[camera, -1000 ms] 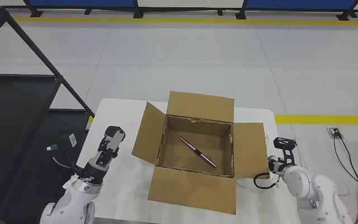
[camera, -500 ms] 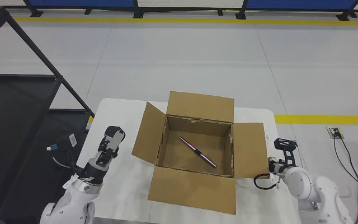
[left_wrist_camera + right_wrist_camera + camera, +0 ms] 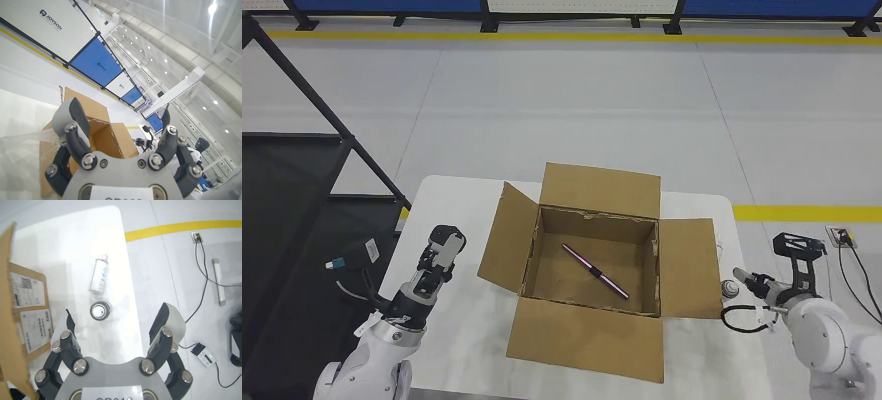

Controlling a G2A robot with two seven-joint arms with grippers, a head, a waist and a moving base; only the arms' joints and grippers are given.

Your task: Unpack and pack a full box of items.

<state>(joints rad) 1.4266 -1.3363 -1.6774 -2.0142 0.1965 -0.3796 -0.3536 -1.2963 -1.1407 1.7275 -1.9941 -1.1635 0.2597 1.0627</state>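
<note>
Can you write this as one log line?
box: open, stick inside | can: upright on table | bottle: lying | left gripper: open | right gripper: open near can

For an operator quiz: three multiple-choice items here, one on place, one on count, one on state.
1. Where does the white bottle lie? A on the floor; B on the table beside the can; C on a shelf.
2. How many things lie in the box? A three; B none; C one.
3. The right gripper is: A open and empty; B shut on the can; C shut on the bottle.
Answers: B, it lies on the table by the upright can. C, only one slim rod is inside. A, its fingers stand apart with nothing between them.
</note>
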